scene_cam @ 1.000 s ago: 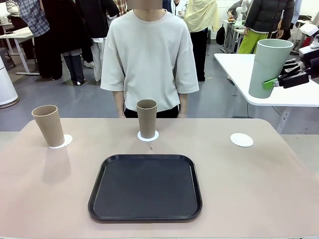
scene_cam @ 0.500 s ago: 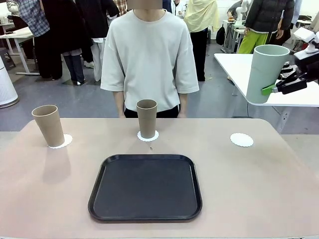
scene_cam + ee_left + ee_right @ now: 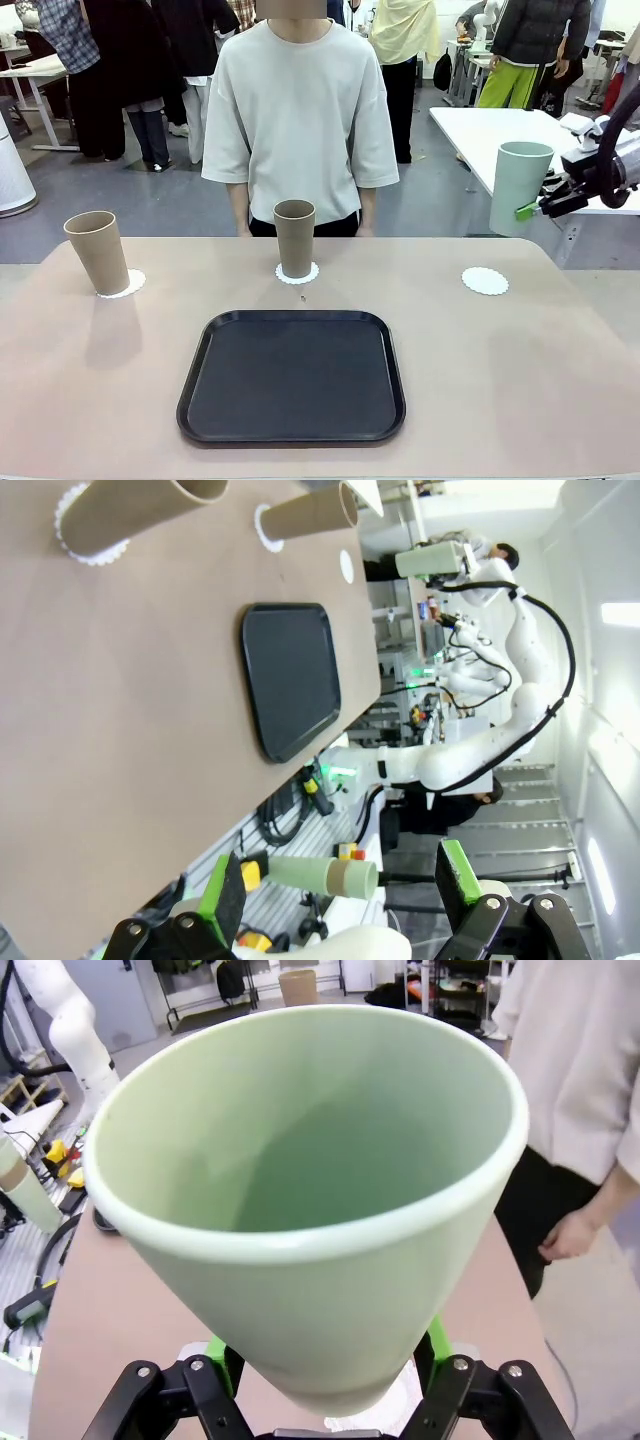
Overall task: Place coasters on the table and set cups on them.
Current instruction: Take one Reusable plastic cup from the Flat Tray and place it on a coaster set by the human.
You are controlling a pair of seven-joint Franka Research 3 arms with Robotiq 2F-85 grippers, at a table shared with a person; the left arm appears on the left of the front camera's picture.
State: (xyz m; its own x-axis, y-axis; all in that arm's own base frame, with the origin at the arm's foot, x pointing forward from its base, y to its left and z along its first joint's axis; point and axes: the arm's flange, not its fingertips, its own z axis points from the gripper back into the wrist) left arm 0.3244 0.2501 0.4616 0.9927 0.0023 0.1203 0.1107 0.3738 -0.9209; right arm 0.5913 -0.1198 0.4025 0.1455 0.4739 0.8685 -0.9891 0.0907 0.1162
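In the front view my right gripper (image 3: 531, 209) is shut on the pale mint green cup (image 3: 519, 187) and holds it upright in the air, above and just right of a bare coaster (image 3: 485, 280) at the table's (image 3: 500, 380) far right. The right wrist view looks into that cup (image 3: 310, 1180), with the right gripper (image 3: 325, 1360) clamped low on it. Two tan cups (image 3: 97, 250) (image 3: 294, 237) stand on coasters (image 3: 124, 285) (image 3: 297, 274) at the far left and far middle. My left gripper (image 3: 340, 890) is open and holds nothing, well off the table.
A black tray (image 3: 291, 375) lies in the near middle of the table. A person (image 3: 300, 110) stands at the far edge, with a hand (image 3: 570, 1235) hanging well to the left of the green cup. A white table (image 3: 480, 130) stands behind at the right.
My right gripper has carried the green cup lower and farther out over the table's far right, toward the bare coaster. The tan cups, the tray and the person have not moved.
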